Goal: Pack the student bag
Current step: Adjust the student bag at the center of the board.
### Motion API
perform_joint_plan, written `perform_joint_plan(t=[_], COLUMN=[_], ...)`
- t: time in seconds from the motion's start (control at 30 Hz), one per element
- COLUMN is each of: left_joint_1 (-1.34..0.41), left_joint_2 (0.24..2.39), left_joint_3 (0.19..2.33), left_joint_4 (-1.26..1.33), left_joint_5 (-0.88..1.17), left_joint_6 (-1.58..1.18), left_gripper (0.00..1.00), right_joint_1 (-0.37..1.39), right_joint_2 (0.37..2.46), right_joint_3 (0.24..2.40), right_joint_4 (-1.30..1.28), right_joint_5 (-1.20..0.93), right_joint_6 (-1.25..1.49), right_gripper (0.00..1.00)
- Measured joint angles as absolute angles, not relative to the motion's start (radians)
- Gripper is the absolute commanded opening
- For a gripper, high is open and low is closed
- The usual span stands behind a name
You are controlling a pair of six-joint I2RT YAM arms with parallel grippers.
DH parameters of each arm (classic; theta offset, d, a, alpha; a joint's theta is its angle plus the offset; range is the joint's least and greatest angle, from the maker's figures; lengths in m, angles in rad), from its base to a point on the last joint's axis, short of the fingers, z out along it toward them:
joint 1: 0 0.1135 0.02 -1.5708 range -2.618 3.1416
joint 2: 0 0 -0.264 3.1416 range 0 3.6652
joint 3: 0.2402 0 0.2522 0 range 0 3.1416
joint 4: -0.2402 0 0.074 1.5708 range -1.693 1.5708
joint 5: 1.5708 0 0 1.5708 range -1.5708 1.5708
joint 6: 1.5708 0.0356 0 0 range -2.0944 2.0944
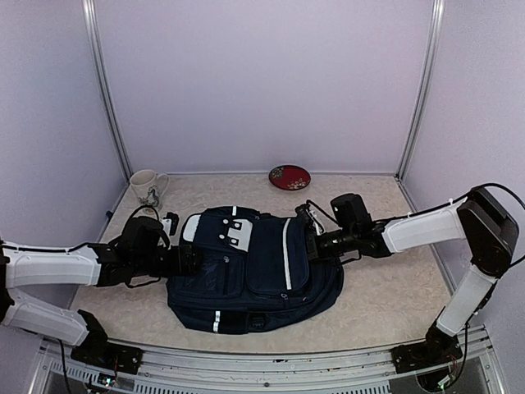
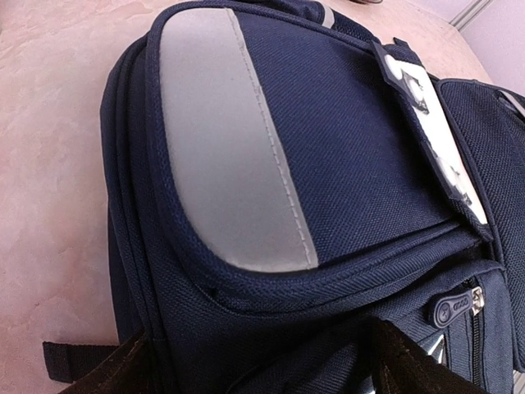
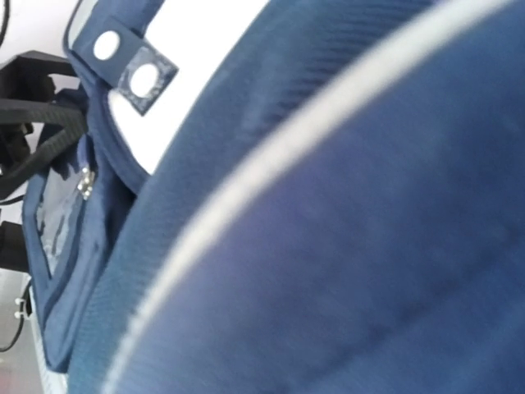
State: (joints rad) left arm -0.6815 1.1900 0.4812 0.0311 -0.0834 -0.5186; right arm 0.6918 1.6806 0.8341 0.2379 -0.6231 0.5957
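Top external view: the right gripper (image 1: 315, 240) is pressing its jaws together at one edge of the backpack (image 1: 254, 275); whether it is pinching fabric cannot be told. The left gripper (image 1: 190, 258) is straddling the opposite end, jaws spread. The backpack is lying flat at the middle of the table (image 1: 385, 300). Risk: uneven pulling dragging it sideways.

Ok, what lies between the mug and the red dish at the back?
Nothing. The top view shows only bare table between the mug and the red dish. The student bag lies nearer the arms, clear of that stretch.

A lab test booth: white panels (image 1: 262, 82), aluminium posts (image 1: 105, 90).
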Motion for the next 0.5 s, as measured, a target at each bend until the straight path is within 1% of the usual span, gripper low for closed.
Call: perform_joint_plan(t=[0.1, 0.2, 0.23, 0.5], left_joint_1=[-0.688, -0.691, -0.693, -0.693], left_joint_2=[1.205, 1.207, 1.206, 1.201], left_joint_3=[0.481, 0.481, 0.481, 0.482], left_joint_4=[0.04, 0.042, 0.042, 0.039], left_joint_5=[-0.094, -0.102, -0.104, -0.109], left_joint_6=[-0.519, -0.518, -0.517, -0.509], left_gripper=[0.84, 0.84, 0.84, 0.84], right_joint_1=[0.694, 0.691, 0.685, 0.613], right_joint_2=[1.692, 1.682, 1.67, 1.449], right_joint_3=[0.846, 0.849, 0.847, 0.819], right_joint_4=[0.235, 0.197, 0.174, -0.042], right_joint_5=[-0.626, -0.597, -0.582, -0.394], right_joint_6=[0.595, 0.577, 0.569, 0.481], right_gripper=[0.04, 0.12, 0.13, 0.23])
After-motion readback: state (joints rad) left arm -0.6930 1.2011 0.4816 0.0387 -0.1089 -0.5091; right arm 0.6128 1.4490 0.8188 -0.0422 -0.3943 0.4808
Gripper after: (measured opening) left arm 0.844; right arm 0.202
